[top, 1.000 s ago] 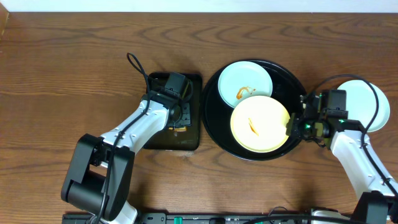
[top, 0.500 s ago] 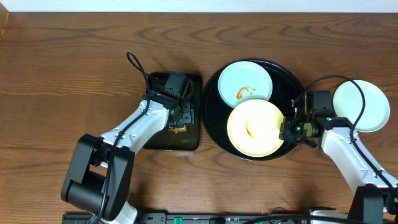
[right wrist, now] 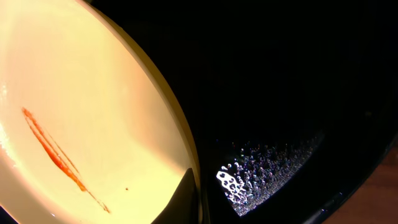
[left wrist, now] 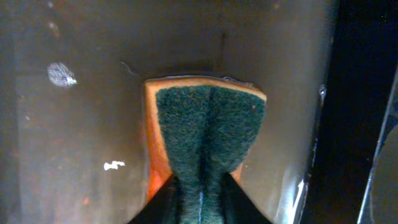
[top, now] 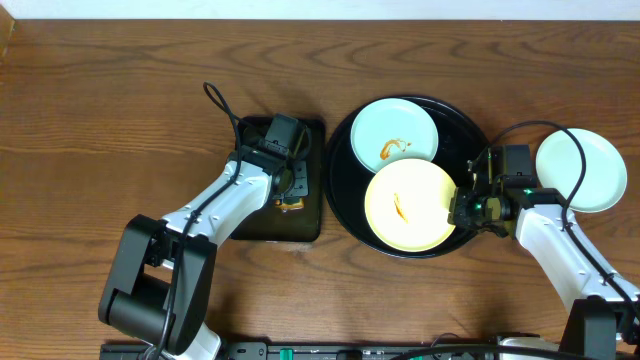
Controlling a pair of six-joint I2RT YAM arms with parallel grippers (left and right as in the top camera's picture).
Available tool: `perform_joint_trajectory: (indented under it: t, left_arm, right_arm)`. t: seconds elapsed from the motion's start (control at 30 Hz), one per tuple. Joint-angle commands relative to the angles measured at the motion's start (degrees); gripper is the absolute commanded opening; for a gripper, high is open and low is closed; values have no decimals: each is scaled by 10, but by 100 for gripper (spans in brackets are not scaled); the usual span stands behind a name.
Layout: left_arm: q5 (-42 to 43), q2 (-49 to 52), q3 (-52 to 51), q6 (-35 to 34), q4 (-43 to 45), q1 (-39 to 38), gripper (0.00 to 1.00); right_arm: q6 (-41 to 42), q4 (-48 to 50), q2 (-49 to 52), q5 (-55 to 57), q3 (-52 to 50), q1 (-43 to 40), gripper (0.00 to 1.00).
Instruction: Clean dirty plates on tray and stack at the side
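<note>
Green sponge (left wrist: 208, 127): pinching it tight with left gripper (left wrist: 200, 190), in the basin (left wrist: 74, 130). Clamping yellow plate (right wrist: 93, 106)'s rim with right gripper (right wrist: 194, 200), fully closed.

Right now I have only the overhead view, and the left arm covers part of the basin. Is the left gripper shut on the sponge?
Observer: Yes. In the left wrist view the left gripper pinches the sponge, and the dark green face is creased in the grip.
Operator: And the other arm?
Observer: The right wrist view shows the right gripper shut on the rim of the yellow plate.
Operator: Anything wet near it?
Observer: Yes. Small droplets glint on the tray just beside that rim.
</note>
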Motion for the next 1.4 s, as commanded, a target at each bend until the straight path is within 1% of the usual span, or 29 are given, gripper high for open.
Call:
perform_joint_trajectory:
  t: [0.0, 0.07, 0.1, 0.13, 0.17, 0.23, 0.27, 0.33, 0.43, 0.53, 0.63, 0.7, 0.77, 0.83, 0.93, 0.97, 1.0, 1.17, 1.37]
  left_arm:
    - [-5, 7, -4, 4, 2, 2, 12]
    - [-5, 7, -4, 4, 3, 2, 10]
    - [-5, 7, -4, 4, 3, 2, 15]
    - [-5, 7, -4, 4, 3, 2, 32]
    - [-5, 8, -4, 4, 2, 2, 39]
    - [-5, 8, -5, 4, 1, 2, 40]
    - [-5, 8, -5, 4, 0, 2, 46]
    - [-5, 8, -7, 4, 0, 2, 51]
    - [-5, 8, -11, 4, 1, 2, 52]
    - [-5, 8, -17, 4, 3, 2, 51]
    - [-5, 8, -24, 4, 10, 2, 45]
    - [-5, 9, -29, 4, 16, 2, 44]
    - [-5, 9, -32, 4, 23, 2, 38]
    - [-5, 9, -32, 4, 27, 2, 29]
    - [-5, 9, -32, 4, 34, 2, 19]
    - [-5, 9, -32, 4, 35, 2, 11]
    - [-5, 9, -32, 4, 35, 2, 8]
    - [-5, 8, -31, 5, 45, 2, 7]
    - [-5, -19, -19, 39, 48, 2, 8]
  right_arm:
    - [8, 2, 3, 5, -3, 3, 1]
    - [8, 2, 3, 5, -3, 4, 1]
    - [8, 2, 3, 5, -3, 4, 1]
    - [8, 1, 3, 5, -3, 4, 1]
    - [8, -2, 3, 5, -3, 4, 1]
    - [7, -12, 3, 6, -3, 4, 1]
    - [8, -25, 3, 8, -3, 4, 1]
    - [10, -37, 3, 10, -3, 4, 1]
    - [16, -39, 3, 11, -3, 4, 1]
    - [16, -37, 3, 11, -3, 4, 1]
    - [16, -35, 3, 11, -3, 4, 1]
    - [16, -35, 3, 11, -3, 4, 1]
    - [16, -35, 3, 11, -3, 4, 1]
    - [16, -35, 3, 11, -3, 4, 1]
    - [16, -35, 3, 11, -3, 4, 1]
    - [16, -35, 3, 11, -3, 4, 1]
    - [16, -35, 3, 11, -3, 4, 1]
    - [16, -35, 3, 11, -3, 4, 1]
    - [16, -35, 3, 11, -3, 4, 1]
